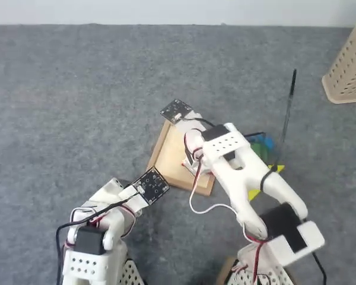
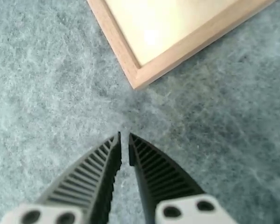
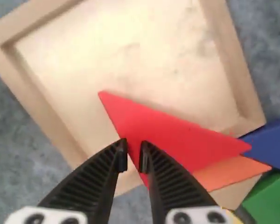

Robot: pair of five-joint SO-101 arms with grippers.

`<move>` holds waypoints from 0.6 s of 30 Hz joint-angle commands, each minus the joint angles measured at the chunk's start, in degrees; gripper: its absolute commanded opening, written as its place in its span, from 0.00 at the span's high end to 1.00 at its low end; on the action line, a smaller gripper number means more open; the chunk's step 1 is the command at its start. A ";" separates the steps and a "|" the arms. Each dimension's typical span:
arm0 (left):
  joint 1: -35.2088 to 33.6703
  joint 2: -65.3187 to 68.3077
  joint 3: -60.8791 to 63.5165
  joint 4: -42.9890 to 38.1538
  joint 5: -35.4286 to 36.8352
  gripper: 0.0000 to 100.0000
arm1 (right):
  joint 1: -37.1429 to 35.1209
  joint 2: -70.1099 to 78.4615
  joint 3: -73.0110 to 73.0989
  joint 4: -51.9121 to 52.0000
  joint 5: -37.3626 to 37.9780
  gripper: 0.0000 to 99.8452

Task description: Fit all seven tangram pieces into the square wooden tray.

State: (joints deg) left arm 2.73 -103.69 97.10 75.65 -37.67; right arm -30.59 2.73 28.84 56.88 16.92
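Note:
The square wooden tray [image 1: 166, 155] lies on grey carpet, mid-table. My right gripper [image 3: 133, 150] hangs over the tray [image 3: 23, 107], shut on the edge of a red triangle [image 3: 172, 135]. One corner of the triangle reaches across the tray's rim. An orange piece [image 3: 228, 170] lies under it, with a blue piece [image 3: 270, 142] and a green piece [image 3: 268, 200] just outside the tray. My left gripper [image 2: 124, 136] is shut with nothing in it, a short way off the tray's corner [image 2: 137, 79]. Green and blue pieces [image 1: 262, 144] and a yellow piece [image 1: 255, 193] peek out beside the right arm [image 1: 237, 160].
A beige perforated basket [image 1: 350, 65] stands at the far right edge. A thin black strip sticks out from the right arm. The left arm [image 1: 101, 219] sits at the near left. Open carpet stretches to the left and far side.

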 commanded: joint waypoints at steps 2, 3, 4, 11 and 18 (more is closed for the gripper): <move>-0.53 -0.97 -0.57 0.26 -0.70 0.97 | -0.31 4.88 -5.54 -1.36 -1.93 0.93; -0.53 -0.97 -0.57 0.26 -0.70 0.97 | -0.40 6.02 -6.77 -1.45 -2.81 0.93; -0.53 -0.97 -0.57 0.26 -0.70 0.97 | -0.40 7.25 -8.26 -1.27 -3.60 0.93; -0.53 -0.97 -0.57 0.26 -0.70 0.97 | -0.40 15.52 -22.15 3.47 -9.67 0.93; -0.53 -0.97 -0.57 0.26 -0.70 0.97 | -0.57 24.57 -35.87 6.73 -17.67 0.93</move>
State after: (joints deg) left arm 2.73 -103.69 97.10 75.65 -37.67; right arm -30.77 24.88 -0.62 61.71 1.80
